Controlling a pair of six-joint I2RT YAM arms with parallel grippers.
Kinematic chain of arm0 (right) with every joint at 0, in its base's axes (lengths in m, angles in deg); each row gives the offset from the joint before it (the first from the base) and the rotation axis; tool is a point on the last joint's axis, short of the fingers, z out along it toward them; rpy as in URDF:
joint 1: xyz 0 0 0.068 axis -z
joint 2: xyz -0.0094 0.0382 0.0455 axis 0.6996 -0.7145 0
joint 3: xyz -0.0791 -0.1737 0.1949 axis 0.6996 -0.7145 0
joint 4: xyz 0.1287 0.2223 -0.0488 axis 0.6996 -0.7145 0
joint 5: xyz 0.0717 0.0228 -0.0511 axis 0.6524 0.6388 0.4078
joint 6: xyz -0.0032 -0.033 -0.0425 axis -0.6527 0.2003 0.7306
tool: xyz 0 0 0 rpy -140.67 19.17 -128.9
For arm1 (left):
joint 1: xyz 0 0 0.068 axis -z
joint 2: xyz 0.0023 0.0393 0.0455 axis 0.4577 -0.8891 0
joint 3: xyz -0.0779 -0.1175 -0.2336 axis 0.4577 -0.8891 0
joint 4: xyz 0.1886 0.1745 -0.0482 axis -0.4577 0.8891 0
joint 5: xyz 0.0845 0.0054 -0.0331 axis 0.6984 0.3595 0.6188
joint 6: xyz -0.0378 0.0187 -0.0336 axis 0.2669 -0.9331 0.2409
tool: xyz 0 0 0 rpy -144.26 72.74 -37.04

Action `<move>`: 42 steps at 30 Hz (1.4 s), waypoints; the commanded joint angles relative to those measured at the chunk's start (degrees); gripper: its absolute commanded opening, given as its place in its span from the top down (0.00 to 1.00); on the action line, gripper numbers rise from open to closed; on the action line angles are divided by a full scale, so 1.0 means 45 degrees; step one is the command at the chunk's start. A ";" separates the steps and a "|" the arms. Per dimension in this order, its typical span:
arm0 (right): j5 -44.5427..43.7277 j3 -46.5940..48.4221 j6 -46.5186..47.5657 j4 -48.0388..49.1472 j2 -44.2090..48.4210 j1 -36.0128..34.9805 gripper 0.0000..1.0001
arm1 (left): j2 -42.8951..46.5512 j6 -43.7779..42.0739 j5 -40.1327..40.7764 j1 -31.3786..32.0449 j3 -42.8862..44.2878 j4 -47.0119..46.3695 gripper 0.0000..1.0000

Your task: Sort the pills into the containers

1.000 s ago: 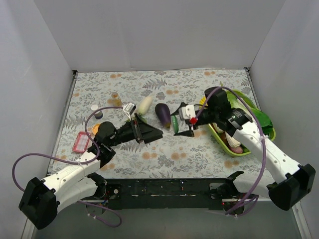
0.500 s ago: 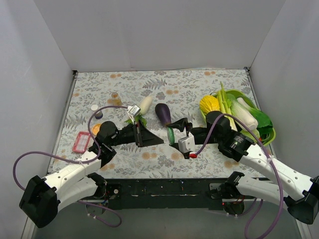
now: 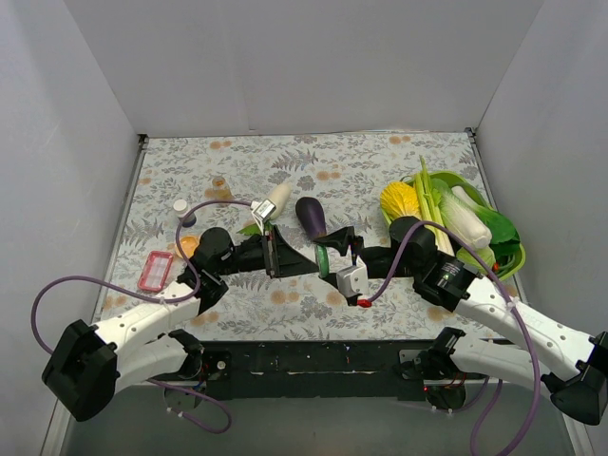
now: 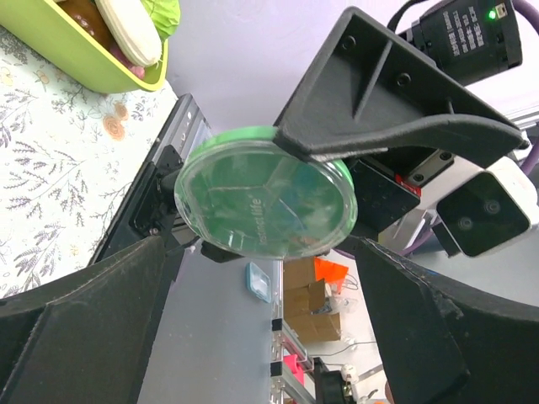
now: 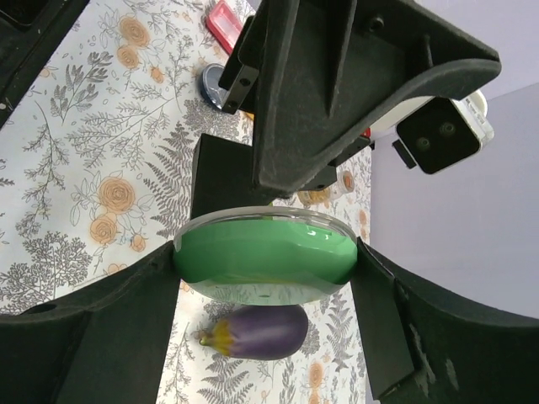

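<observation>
The green dish (image 3: 324, 261) is held on edge above the table between my right gripper's (image 3: 334, 255) fingers. In the right wrist view the gripper (image 5: 265, 263) is shut on the dish (image 5: 253, 244). My left gripper (image 3: 308, 261) is open and empty, its tips just left of the dish. In the left wrist view the dish (image 4: 264, 202) sits just beyond its spread jaws (image 4: 259, 254). The orange dish (image 3: 186, 245) and the blue dish (image 3: 188, 219) lie at the left, by the left arm. I cannot make out any pills.
An eggplant (image 3: 311, 217) and a white radish (image 3: 275, 199) lie just behind the grippers. The lime-green vegetable tray (image 3: 509, 255) stands at the right. A pink box (image 3: 154, 271), a white cap (image 3: 180, 204) and a small bottle (image 3: 220, 187) are at the left.
My right arm shifted a little toward the front, turning the green dish near the table's middle. My left gripper barely moved, its open tips staying close to the dish.
</observation>
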 commanded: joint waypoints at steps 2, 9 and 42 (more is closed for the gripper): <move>-0.0027 -0.0135 -0.0171 0.0924 0.0234 -0.0146 0.71 | -0.0382 -0.0265 0.0322 0.0136 0.0786 -0.0465 0.02; -0.0008 -0.0213 -0.0424 0.1059 0.0235 -0.0185 0.71 | -0.0695 -0.0010 0.0323 0.0214 0.1079 -0.0643 0.16; 0.0090 -0.0936 -0.2729 0.2740 0.0977 -0.0185 0.71 | 0.0652 0.1650 -0.0752 0.0214 -0.0288 -0.2927 0.30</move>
